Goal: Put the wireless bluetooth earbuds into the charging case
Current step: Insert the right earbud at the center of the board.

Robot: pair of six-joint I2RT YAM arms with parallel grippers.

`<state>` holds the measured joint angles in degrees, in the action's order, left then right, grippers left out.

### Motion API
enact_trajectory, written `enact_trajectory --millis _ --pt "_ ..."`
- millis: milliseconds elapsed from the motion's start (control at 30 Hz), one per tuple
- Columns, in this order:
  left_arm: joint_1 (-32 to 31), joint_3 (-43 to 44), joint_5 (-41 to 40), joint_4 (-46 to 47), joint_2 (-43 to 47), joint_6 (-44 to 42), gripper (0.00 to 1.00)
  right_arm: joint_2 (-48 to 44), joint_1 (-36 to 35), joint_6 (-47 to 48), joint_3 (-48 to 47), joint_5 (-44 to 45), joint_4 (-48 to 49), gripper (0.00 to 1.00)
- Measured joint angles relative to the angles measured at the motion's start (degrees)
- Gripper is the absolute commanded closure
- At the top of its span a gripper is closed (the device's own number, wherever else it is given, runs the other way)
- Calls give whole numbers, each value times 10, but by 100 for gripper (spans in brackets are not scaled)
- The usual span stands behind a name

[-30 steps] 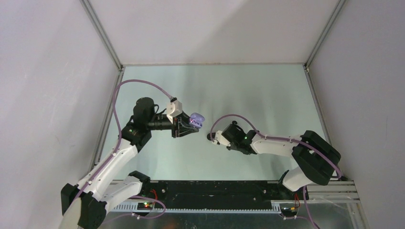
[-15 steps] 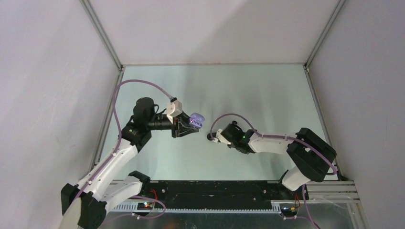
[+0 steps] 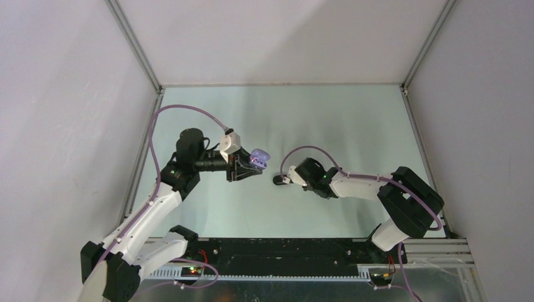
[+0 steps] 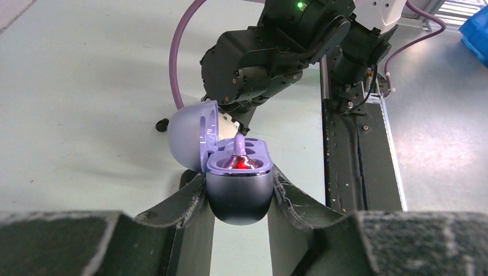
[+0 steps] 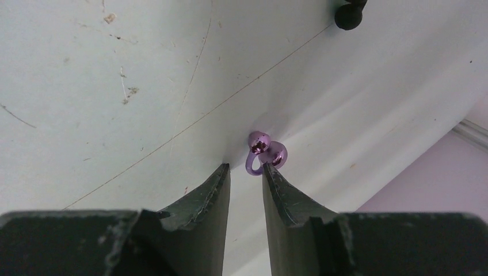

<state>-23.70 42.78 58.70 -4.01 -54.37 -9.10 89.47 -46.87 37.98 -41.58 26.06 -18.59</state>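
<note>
Readable text: none in any view.
Charging case (image 4: 239, 198): no legible lettering or logo.
Right arm (image 4: 270, 46): no legible label or number.

Pale green scratched table (image 5: 115, 86), lilac earbud (image 5: 266, 154) lying on it, black earbud (image 5: 348, 16) farther off.

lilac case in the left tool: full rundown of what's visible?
The charging case is a glossy, plastic-looking oval, lilac on top, darker grey-blue below. It sits upright, pinched at both sides by the left tool's fingers. Its lid is hinged open. One lilac earbud stands in a well.
</note>
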Motion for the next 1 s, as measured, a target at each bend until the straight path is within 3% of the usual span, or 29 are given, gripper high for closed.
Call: enact_trajectory --millis 467,767,1000 --pt "0 0 0 0 -1 0 90 14 19 60 8 -12 74 91" --pt "0 0 0 0 -1 0 90 14 19 104 14 -11 134 96" --pt "0 0 0 0 -4 0 90 -8 38 94 5 -42 111 98"
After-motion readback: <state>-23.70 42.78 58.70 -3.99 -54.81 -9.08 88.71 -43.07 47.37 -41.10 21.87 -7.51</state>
